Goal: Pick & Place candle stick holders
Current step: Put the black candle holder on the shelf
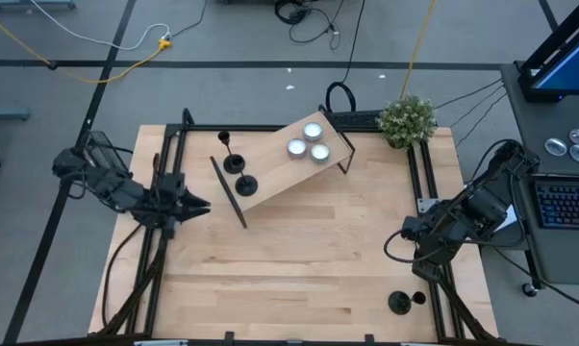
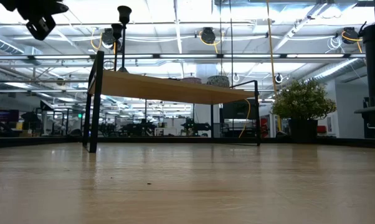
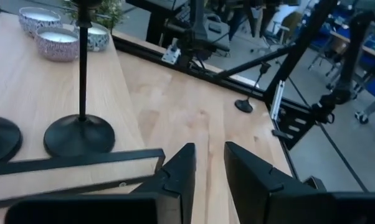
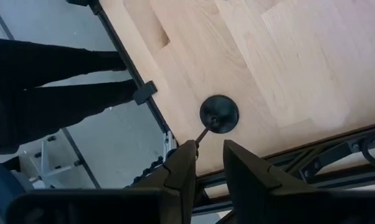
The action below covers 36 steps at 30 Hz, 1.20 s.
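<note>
A pale wooden desk [image 1: 299,259] on a grey floor fills the high view, with a small raised shelf [image 1: 280,168] lying aslant near its upper middle. Two holders [image 1: 239,175] stand at the shelf's left end, one just above the other in the frame, and a third holder [image 1: 399,302] stands alone on the desk at the lower right, well apart from the shelf. Three tealights [image 1: 309,142] cluster at the shelf's upper right end, and a potted plant [image 1: 408,119] sits at the desk's upper right corner.

The left gripper [image 1: 195,204] hovers just left of the shelf's lower end, its jaws a narrow gap apart with nothing between them; in the left wrist view the nearer holder's base shows just beyond them on the shelf. The right gripper [image 4: 205,163] hangs above the lone holder, jaws likewise narrowly apart and empty.

Two holders look placed; the third appears to be the step in hand. Next, the right gripper would probably need to widen its jaws, descend over the thin stem, and clamp it without tipping it.
</note>
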Tool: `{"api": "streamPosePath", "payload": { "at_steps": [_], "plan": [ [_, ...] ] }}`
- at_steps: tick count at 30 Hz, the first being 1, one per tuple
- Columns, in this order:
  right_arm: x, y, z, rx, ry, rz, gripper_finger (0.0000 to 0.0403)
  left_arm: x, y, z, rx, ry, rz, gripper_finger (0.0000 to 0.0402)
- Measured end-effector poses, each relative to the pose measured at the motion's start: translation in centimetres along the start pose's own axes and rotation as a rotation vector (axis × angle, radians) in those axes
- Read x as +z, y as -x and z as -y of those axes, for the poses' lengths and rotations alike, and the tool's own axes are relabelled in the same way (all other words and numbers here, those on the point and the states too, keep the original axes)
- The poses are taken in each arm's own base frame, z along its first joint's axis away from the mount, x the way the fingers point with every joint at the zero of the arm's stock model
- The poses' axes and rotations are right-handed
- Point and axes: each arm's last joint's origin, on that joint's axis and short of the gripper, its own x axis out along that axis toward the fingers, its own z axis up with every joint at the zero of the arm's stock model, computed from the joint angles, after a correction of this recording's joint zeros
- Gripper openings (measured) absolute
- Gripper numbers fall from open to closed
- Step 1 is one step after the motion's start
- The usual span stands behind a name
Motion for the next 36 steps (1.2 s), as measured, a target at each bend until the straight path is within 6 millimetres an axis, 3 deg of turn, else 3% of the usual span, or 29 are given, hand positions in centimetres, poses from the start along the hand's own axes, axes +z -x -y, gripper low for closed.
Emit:
{"api": "streamPosePath", "payload": {
  "at_steps": [23, 36],
  "plan": [
    [-0.1, 0.0, -0.3, 0.044, -0.003, -0.043, 0.0073, -0.2, -1.1, -1.8, -0.005, -0.046, -0.048, 0.0088],
    [-0.4, 0.0, -0.1, 0.022, -0.237, -0.155, 0.0080, -0.2, -1.1, -1.8, -0.006, -0.047, -0.049, 0.0088]
  ]
}}
